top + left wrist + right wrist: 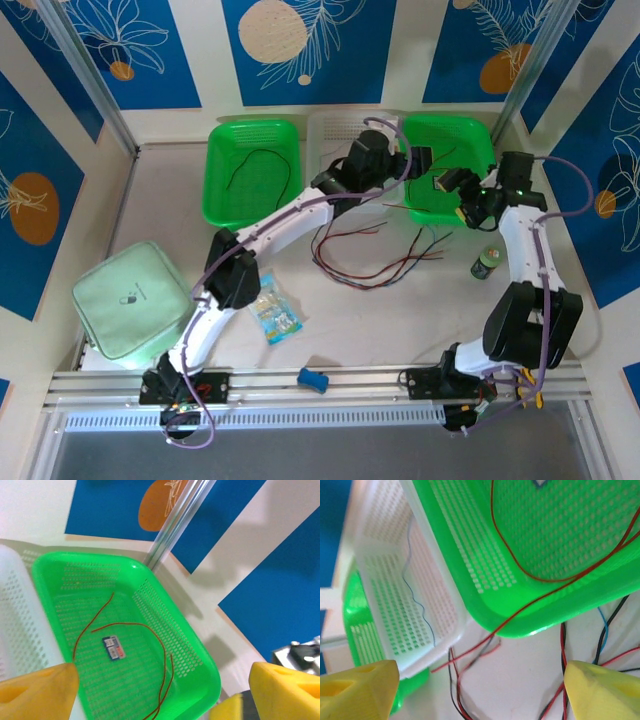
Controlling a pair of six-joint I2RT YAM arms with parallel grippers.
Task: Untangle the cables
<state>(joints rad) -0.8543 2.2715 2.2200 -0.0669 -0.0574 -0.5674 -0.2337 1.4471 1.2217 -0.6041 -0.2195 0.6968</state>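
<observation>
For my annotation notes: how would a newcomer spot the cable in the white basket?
At the table's far edge, a white perforated plastic basket sits between two green baskets. Inside lies a thin, wavy blue wire; the right green basket holds a red wire instead.

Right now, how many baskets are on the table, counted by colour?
Green: 2, the left green basket and the right green basket
White: 1, the white basket between them
Total: 3
</observation>
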